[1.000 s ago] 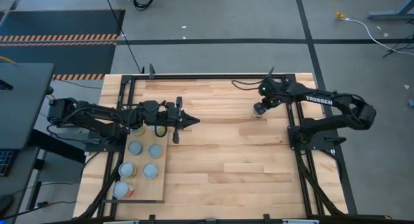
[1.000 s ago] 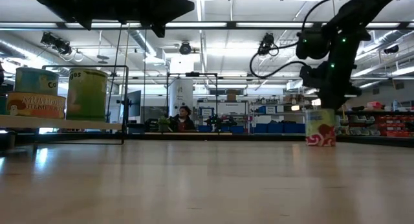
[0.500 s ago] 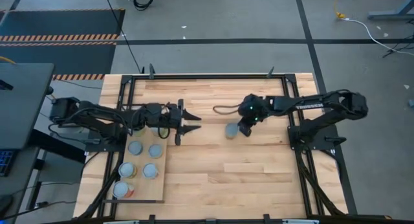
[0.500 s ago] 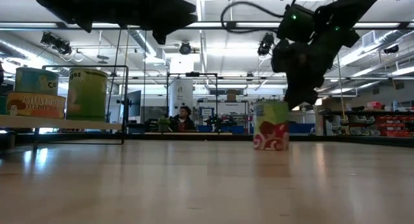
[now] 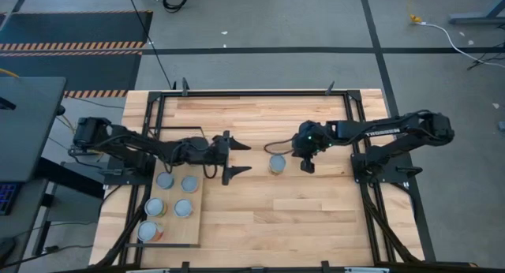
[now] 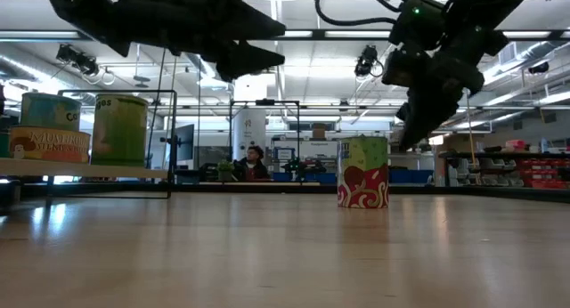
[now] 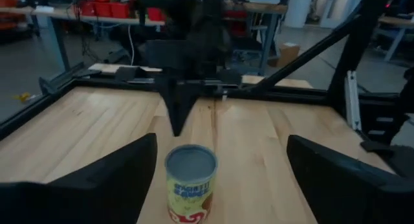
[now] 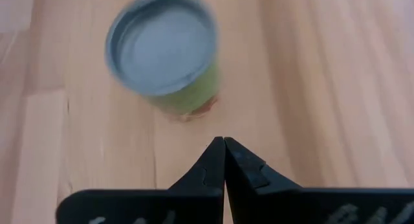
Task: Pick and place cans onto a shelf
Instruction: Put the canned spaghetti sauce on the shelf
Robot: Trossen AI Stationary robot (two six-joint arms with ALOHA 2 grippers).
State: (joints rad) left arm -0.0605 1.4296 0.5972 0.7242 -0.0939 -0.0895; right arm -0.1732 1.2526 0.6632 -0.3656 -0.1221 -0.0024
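Note:
A can (image 5: 277, 164) with a grey top and a green, yellow and red label stands upright on its base in the middle of the tabletop; it also shows in the low view (image 6: 363, 172). My left gripper (image 5: 243, 158) is open to its left, its fingers wide apart on either side of the line to the can (image 7: 191, 179), not touching it. My right gripper (image 5: 306, 166) is shut just to the can's right, its tip (image 8: 224, 141) a little apart from the can (image 8: 163, 49). The pale shelf (image 5: 197, 226) at the near left carries several cans (image 5: 165, 181).
The shelf's cans show at the left of the low view (image 6: 120, 130), raised above the tabletop. Black frame rails (image 5: 252, 92) run along the table's far, left and right sides. Bare planks lie toward the near edge (image 5: 300, 218).
My right gripper, shut, has swept from the far right toward the table's middle, sliding the can upright ahead of it, then drawn back a little toward the right. My left gripper has moved right toward the can and opened wider.

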